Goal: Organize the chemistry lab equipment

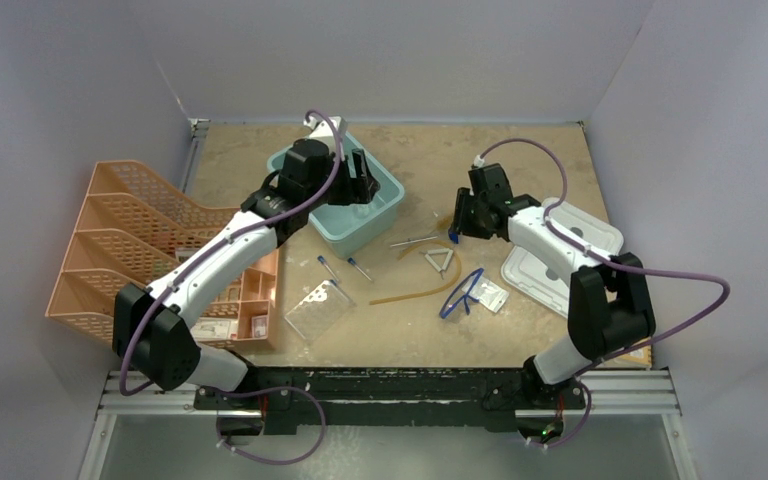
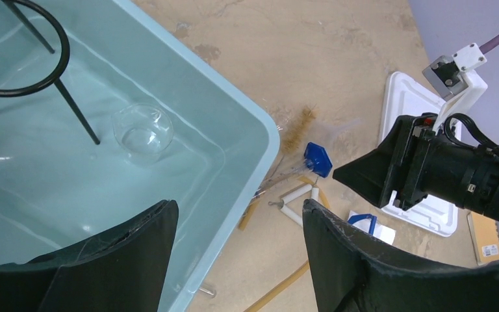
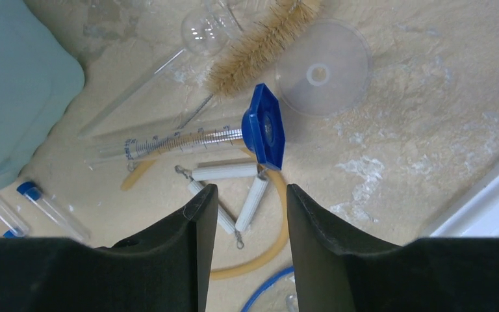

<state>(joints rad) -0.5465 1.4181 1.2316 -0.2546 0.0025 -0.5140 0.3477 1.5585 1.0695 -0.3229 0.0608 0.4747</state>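
**A:** How do the jaws stand?

**B:** The left jaws are spread wide with nothing between them, above the right-hand part of the teal bin (image 2: 237, 114). The right jaws are parted more narrowly and are also empty, above the white triangle (image 3: 224, 172).

**A:** What lies closest to the arm bases?

**B:** The clear rack (image 1: 320, 310) lies on the tabletop (image 1: 520, 160), near the orange mesh file organizer (image 1: 130, 235). The blue-framed safety glasses (image 1: 463, 292) lie to its right.

**A:** And beyond those?

**B:** The amber rubber tubing (image 3: 266, 253) bends round the triangle. Two blue-capped tubes (image 3: 39, 201) lie to the left of it, outside the rack. Just past the triangle a graduated cylinder (image 3: 263, 127) lies on its side. Behind that come the bristle brush (image 3: 260, 45) and a clear disc (image 3: 325, 65).

**A:** And farthest?

**B:** Inside the bin, the black wire ring stand (image 2: 78, 112) is upright, with a small glass beaker (image 2: 143, 133) beside one leg. The pale grey lid (image 1: 530, 275) lies off the bin at the right of the tabletop.
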